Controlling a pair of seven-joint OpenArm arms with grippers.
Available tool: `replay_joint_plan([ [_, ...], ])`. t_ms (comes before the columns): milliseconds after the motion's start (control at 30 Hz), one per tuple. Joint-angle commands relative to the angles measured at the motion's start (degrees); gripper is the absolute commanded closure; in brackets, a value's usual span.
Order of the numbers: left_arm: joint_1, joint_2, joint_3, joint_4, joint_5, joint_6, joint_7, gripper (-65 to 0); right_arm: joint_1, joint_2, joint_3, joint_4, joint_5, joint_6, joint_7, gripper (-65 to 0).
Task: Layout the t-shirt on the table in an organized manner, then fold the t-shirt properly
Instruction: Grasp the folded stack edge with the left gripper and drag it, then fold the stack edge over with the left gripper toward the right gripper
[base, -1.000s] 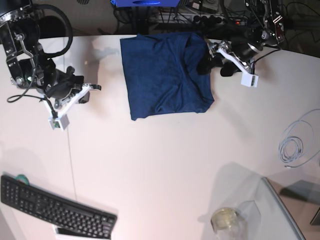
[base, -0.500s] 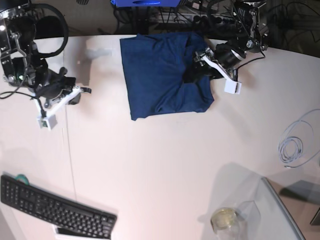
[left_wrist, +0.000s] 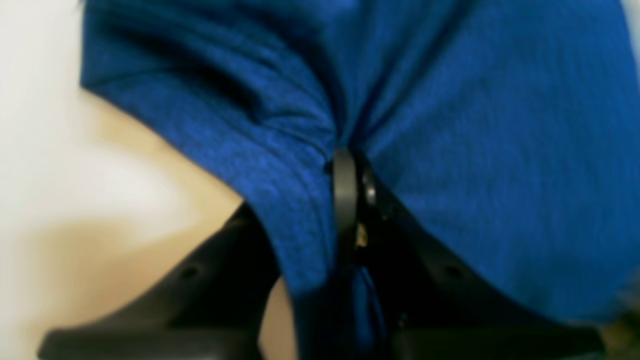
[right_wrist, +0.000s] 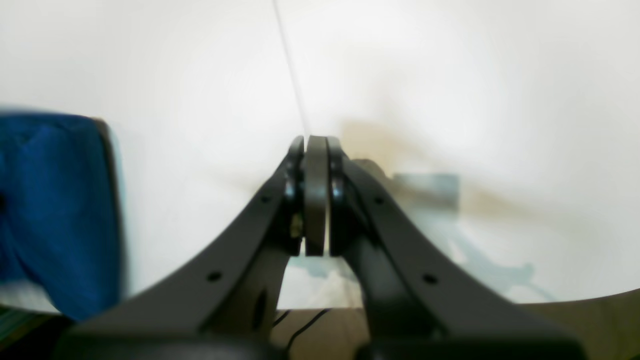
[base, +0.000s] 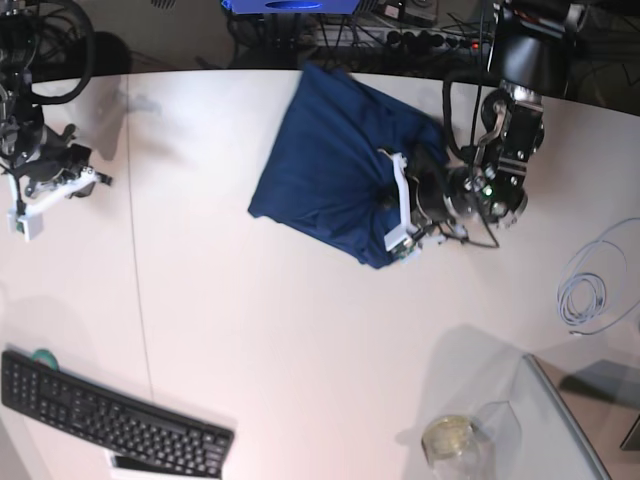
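Observation:
The dark navy t-shirt (base: 325, 160) lies bunched and skewed on the white table (base: 300, 330), toward the back. My left gripper (base: 383, 196) is at the shirt's front right corner and shut on a gathered fold. In the left wrist view the fabric of the t-shirt (left_wrist: 475, 150) drapes over the closed fingers (left_wrist: 345, 190), with the bare table (left_wrist: 60, 165) to the left. My right gripper (base: 100, 180) hovers far left, apart from the shirt. Its jaws are shut on nothing in the right wrist view (right_wrist: 315, 150), where an edge of the t-shirt (right_wrist: 50, 200) shows at the left.
A black keyboard (base: 110, 420) lies at the front left. A glass jar (base: 450, 437) and a glass panel (base: 565, 420) stand at the front right, with a coiled white cable (base: 585, 295) beside them. A thin seam (base: 138, 300) crosses the table's left side.
My left gripper has closed on the shirt's right side and dragged it forward and a little leftward, skewing and bunching the cloth. My right arm has pulled back to the left, still shut.

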Motion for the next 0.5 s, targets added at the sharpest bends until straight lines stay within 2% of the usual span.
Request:
replay_joint_plan([
  [0, -2.7, -0.5, 3.4, 0.6, 1.5, 0.0, -0.2, 0.0, 0.1, 0.9, 0.8, 1.0, -0.1, 0.3, 1.1, 0.0],
  [133, -9.7, -0.5, 15.9, 0.7, 10.2, 0.0, 0.0, 0.0, -0.4, -1.7, 2.6, 1.0, -0.1, 0.3, 1.1, 0.0],
  [233, -13.3, 1.7, 22.8, 0.5, 12.4, 0.0, -0.1, 0.0, -1.8, -5.0, 7.1, 1.0, -0.1, 0.3, 1.1, 0.0],
  [367, -16.0, 5.3, 27.1, -3.7, 12.6, 0.0, -0.1, 0.0, -2.9, -7.3, 10.7, 1.0, -0.1, 0.3, 1.0, 0.0],
  [467, -17.1, 9.2, 27.2, -9.2, 12.2, -0.1, -0.3, 0.0, -3.9, -7.8, 12.8, 1.0, -0.1, 0.3, 1.0, 0.0],
])
